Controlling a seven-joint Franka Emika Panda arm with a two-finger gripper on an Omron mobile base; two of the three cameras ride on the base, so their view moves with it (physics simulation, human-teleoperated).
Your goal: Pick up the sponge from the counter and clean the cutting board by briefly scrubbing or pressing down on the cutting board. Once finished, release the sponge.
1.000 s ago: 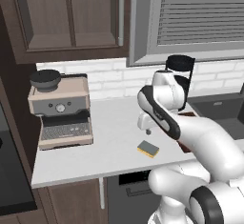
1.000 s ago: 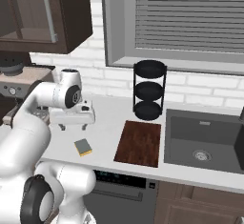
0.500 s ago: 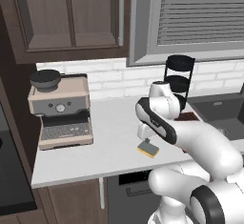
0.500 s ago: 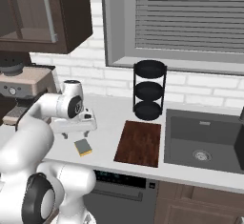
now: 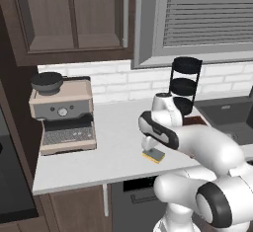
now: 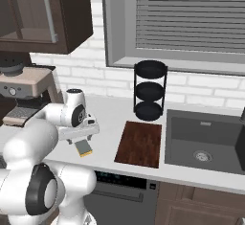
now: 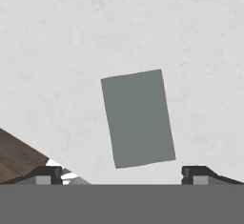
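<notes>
In the hand view the gripper [image 7: 122, 173] shows only as two fingertips cut off at the bottom corners, spread wide and holding nothing. Centre frame lies the sponge [image 7: 137, 118], grey-green top up, on the tabletop [image 7: 57, 42]. The right base view adds its yellow underside and the cutting board [image 6: 140, 143] beyond.

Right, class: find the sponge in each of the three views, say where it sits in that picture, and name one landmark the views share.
Left base view: sponge low centre-right, beneath the gripper.
Right base view: sponge lower left, left of the cutting board.
Hand view: sponge centre, grey-green top facing the camera, between the open fingertips.
Shared landmark: the light counter it lies on.
</notes>
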